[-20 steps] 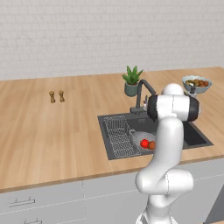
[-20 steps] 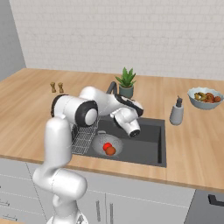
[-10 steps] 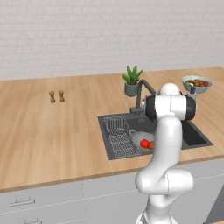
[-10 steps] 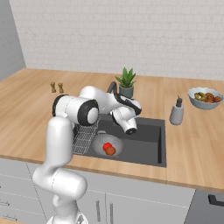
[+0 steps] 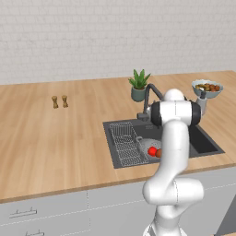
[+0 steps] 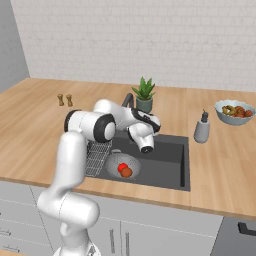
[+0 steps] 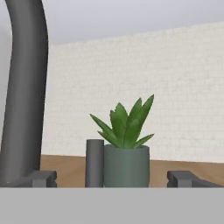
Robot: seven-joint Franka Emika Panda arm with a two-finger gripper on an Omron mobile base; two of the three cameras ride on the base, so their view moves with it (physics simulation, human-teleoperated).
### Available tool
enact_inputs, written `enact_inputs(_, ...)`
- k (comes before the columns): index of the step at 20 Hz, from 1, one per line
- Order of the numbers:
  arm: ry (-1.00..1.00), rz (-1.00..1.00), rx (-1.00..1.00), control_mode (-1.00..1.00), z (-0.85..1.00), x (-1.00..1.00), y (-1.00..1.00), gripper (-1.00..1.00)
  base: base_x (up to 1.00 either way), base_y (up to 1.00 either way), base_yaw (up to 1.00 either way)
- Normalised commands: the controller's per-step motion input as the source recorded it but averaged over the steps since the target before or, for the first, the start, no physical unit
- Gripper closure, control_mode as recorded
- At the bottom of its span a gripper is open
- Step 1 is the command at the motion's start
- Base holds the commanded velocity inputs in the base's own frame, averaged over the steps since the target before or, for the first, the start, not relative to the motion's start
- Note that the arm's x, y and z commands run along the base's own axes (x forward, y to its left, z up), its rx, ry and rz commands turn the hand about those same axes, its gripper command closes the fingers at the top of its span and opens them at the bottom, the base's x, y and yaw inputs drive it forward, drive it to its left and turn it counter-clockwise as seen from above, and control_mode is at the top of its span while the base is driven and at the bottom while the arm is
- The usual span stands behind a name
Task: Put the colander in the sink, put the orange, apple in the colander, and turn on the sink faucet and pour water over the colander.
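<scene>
Colander (image 6: 121, 165) in sink (image 6: 167, 170), apple (image 6: 121, 167) + orange (image 6: 127, 172) inside. Step in hand, prob.: faucet on.

End effector (image 7: 112, 179) fingers apart, empty, facing faucet (image 7: 24, 92) neck w/ plant (image 7: 126, 148) behind.

Lever likely the dark post (image 7: 94, 162): approach slow, push w/ one finger, don't bump plant. Check spout over colander.

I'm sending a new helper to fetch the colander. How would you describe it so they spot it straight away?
Start at the dark sink set into the wooden counter. In its left part, beside the rectangular wire rack, sits the colander, a round shallow silvery-grey bowl. It alone holds the red apple and the orange.
</scene>
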Motion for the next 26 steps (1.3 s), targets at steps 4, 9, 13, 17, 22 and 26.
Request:
enact_inputs(4,0.0,-0.05,0.0,-1.0,-0.19,0.27,-0.12,-1.0,0.0,0.0,0.0)
enact_inputs(9,0.0,-0.08,0.0,-1.0,-0.01,0.26,-0.02,1.0,0.0,0.0,0.0)
enact_inputs(13,0.0,-0.11,0.03,-1.0,0.0,0.11,-0.46,1.0,0.0,0.0,0.0)
enact_inputs(17,0.01,-0.13,0.07,-1.0,-0.06,0.07,-0.91,1.0,0.0,0.0,0.0)
enact_inputs(22,0.01,-0.07,0.19,-1.0,0.0,0.02,-1.0,1.0,0.0,0.0,0.0)
enact_inputs(26,0.04,-0.06,0.21,-1.0,-0.02,0.08,-1.0,1.0,0.0,0.0,0.0)
